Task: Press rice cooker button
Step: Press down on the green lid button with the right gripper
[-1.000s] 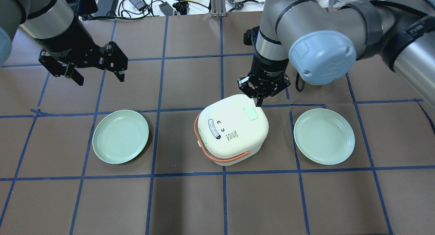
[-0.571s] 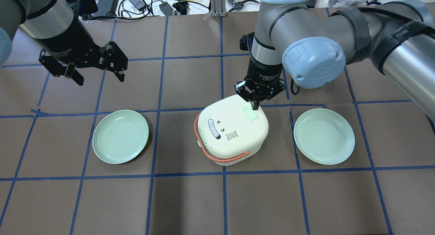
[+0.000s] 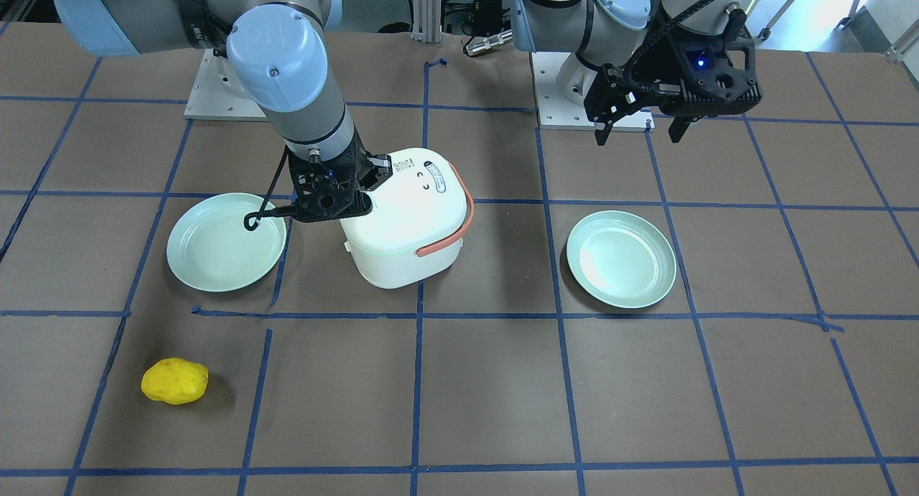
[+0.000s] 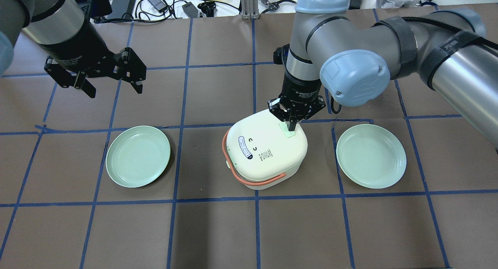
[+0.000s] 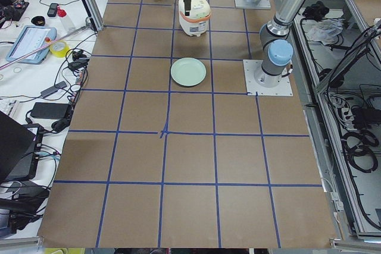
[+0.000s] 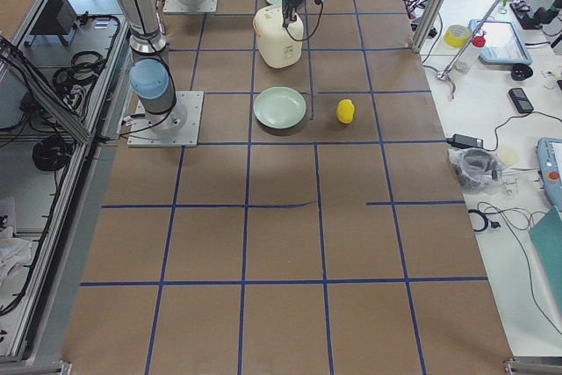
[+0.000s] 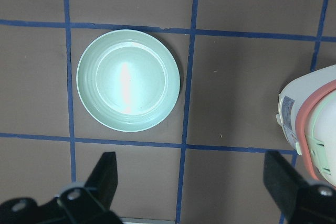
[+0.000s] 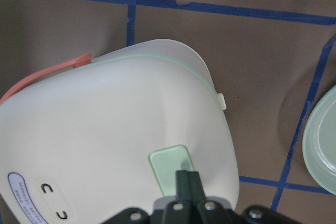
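The rice cooker (image 4: 266,156) stands mid-counter (image 4: 218,230) between two plates set apart from it, the left plate (image 4: 138,156) on the robot's left and the right plate (image 4: 370,156) on its right. The right tool (image 4: 291,125) stands over the lid, its tips on the button (image 8: 170,169) near the lid's far right corner. The left tool (image 4: 114,92) hangs above the counter beyond the left plate, well apart from the cooker. A small object (image 3: 174,381) lies alone past the right plate, toward the operators' side.

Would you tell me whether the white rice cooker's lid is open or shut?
Shut: the white rice cooker's lid sits flush on its body.
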Robot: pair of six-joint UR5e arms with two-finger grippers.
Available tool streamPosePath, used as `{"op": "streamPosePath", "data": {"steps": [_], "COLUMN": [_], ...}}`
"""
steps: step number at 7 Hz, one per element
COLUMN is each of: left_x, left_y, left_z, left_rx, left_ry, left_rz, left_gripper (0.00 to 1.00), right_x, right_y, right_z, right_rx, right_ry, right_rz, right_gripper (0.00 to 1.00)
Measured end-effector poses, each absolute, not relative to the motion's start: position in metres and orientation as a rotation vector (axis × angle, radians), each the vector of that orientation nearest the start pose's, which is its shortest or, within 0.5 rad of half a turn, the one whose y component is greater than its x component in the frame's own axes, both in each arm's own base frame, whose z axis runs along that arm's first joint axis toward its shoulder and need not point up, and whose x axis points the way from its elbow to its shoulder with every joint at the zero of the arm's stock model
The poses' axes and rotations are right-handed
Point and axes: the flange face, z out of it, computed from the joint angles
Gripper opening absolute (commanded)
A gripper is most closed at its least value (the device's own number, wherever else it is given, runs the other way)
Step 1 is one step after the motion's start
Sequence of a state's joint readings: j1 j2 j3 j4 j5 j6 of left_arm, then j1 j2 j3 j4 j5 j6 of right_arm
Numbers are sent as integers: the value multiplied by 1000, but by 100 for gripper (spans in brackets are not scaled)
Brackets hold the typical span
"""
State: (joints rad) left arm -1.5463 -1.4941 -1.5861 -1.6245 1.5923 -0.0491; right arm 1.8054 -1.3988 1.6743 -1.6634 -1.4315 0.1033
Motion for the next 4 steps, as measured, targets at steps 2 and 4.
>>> {"op": "streamPosePath", "data": {"steps": [2, 4], "left_x": [-120, -120], "left_y": [-462, -462], "left_z": [511, 511], "left_rx": [-115, -115], "left_ry": [3118, 3118], "left_rz": [-12, -12], "left_gripper": [100, 100], "right_x": [268, 268], "right_y": [-481, -481], "right_z": [359, 358], "right_rx": [-175, -176], "right_ry": [2998, 2995], "right_rz": [311, 312], "right_gripper": [0, 0]}}
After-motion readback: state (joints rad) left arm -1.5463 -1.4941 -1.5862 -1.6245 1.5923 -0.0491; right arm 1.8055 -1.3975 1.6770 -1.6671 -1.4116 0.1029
